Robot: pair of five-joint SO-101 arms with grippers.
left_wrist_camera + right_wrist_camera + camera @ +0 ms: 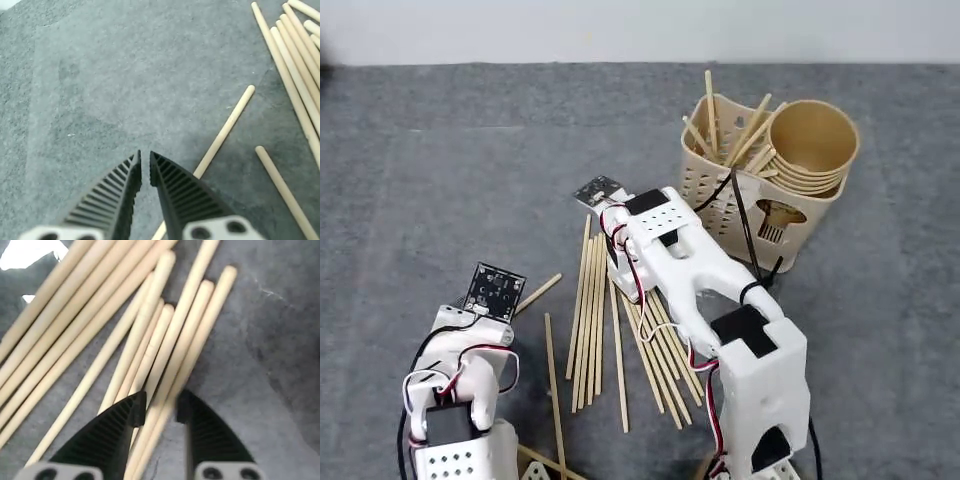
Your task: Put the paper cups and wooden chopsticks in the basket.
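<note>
A cream slotted basket (720, 195) stands at the back right, holding stacked paper cups (812, 145) and several upright chopsticks (712, 105). Many loose wooden chopsticks (590, 320) lie on the grey mat in the middle. My right gripper (160, 402) is down over this pile, closing on two chopsticks (192, 335) that lie between its parted fingers and still lie among the others. My left gripper (145, 162) hovers low over bare mat at the front left, shut with nothing in it. A single chopstick (225, 130) lies just beside it.
The right arm (700, 280) stretches over part of the chopstick pile. A lone chopstick (554, 395) lies between the two arms and another (550, 462) at the front edge. Grey mat (450, 150) spreads open at the left and back.
</note>
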